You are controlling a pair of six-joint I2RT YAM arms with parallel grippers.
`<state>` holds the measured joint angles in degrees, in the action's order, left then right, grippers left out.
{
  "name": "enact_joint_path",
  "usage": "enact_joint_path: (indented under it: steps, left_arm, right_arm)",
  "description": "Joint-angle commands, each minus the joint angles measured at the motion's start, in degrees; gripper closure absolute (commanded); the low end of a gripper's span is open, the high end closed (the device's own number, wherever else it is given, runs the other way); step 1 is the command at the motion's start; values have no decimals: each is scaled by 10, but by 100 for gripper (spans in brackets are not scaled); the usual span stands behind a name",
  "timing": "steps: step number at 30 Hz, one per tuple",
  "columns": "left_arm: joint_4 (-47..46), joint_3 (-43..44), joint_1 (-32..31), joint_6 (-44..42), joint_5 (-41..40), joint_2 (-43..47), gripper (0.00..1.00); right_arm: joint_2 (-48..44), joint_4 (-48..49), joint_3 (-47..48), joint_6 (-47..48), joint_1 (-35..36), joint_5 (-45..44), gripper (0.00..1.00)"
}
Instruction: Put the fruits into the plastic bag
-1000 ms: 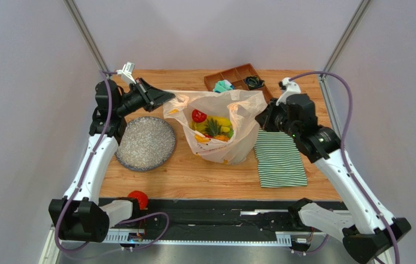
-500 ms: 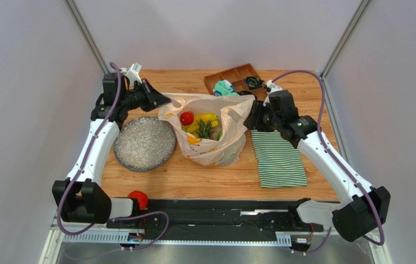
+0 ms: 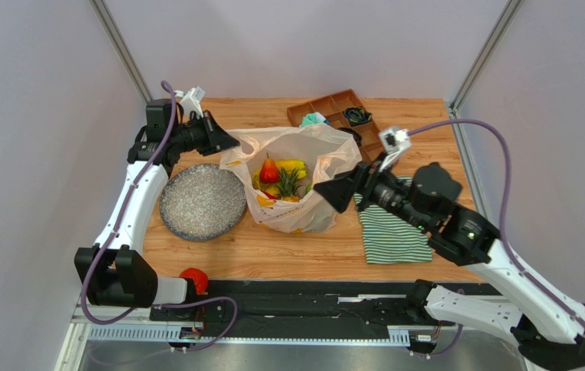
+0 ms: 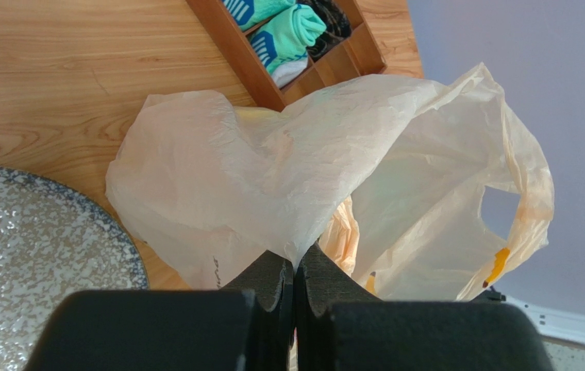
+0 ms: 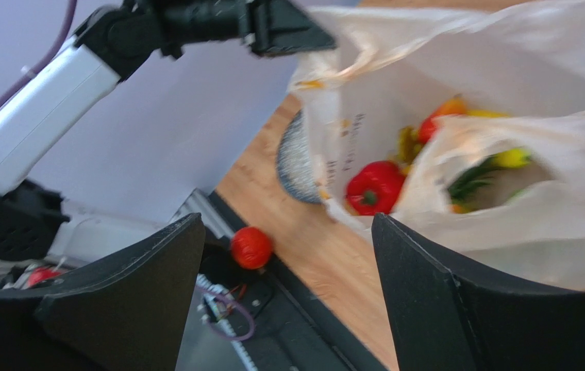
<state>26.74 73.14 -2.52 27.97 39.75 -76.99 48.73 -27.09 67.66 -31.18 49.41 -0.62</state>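
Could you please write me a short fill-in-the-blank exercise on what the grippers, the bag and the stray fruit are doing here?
The left gripper pinches the rim of the plastic bag with its jaws ____.
The right gripper stands ____ beside the bag, holding nothing.
One red fruit lies outside the bag, near the ____ arm's base.
The striped cloth lies to the ____ of the bag.

Missing words: shut; open; left; right

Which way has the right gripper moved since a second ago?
Yes: the right gripper swung left and nearer, away from the striped cloth's far corner, and is now open.
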Motion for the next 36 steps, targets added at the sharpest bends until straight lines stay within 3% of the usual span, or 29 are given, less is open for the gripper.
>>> enact_joint_path:
  steps: [1, 6, 10, 16, 22, 24, 28, 30, 36]
  left_arm:
    - [16, 34, 4, -55, -5, -3, 100]
    - [11, 22, 4, -57, -7, 7, 100]
    - [10, 10, 5, -63, -14, 26, 100]
    - [3, -5, 6, -61, -13, 47, 100]
    - [2, -10, 6, -63, -4, 50, 100]
    - [-1, -12, 6, -63, -9, 53, 100]
    - [2, -12, 7, -66, -8, 54, 100]
    - [3, -12, 7, -63, 8, 57, 100]
    - [5, -14, 7, -50, 3, 65, 100]
  right_arm:
    - [121, 130, -51, -77, 108, 17, 16]
    - [261, 244, -36, -142, 172, 82, 16]
    - [397, 266, 13, -198, 192, 105, 15]
    - [528, 325, 65, -282, 199, 131, 15]
    - [667, 274, 193, -345, 218, 138, 15]
    - [702, 211, 234, -357, 227, 120, 15]
    - [712, 194, 235, -377, 231, 80, 11]
    - [712, 137, 246, -366, 231, 59, 9]
    - [780, 81, 324, -333, 231, 108, 9]
